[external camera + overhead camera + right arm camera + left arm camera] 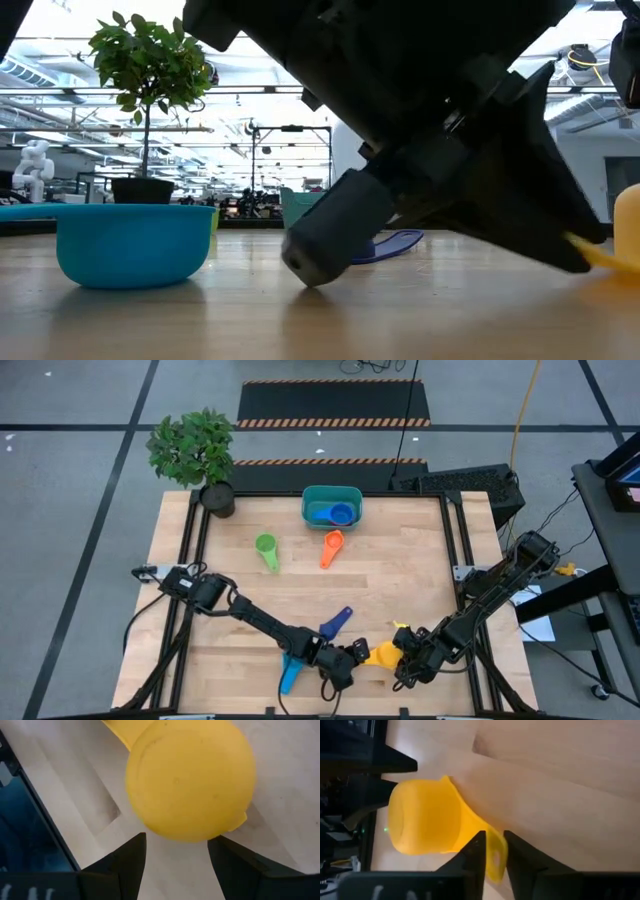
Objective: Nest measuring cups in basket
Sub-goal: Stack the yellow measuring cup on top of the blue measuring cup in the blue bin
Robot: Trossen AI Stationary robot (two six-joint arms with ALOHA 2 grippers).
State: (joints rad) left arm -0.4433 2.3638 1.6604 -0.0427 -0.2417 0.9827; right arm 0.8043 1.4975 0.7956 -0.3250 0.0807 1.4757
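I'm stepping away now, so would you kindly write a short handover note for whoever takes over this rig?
Left gripper: closing on the yellow cup's handle at the table's near edge.
Right gripper: open, around that cup's bowl.
Basket, far centre: holds one lighter blue cup.
Loose: green cup, orange cup, dark blue cup, another blue cup by the left arm.
Left: nest these in the basket.

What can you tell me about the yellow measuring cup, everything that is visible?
The yellow measuring cup is a small round scoop of smooth, plastic-looking material with a short flat handle. It lies upside down on the wooden table, near its front edge. The left claw pinches its handle; the right claw straddles its body, open.
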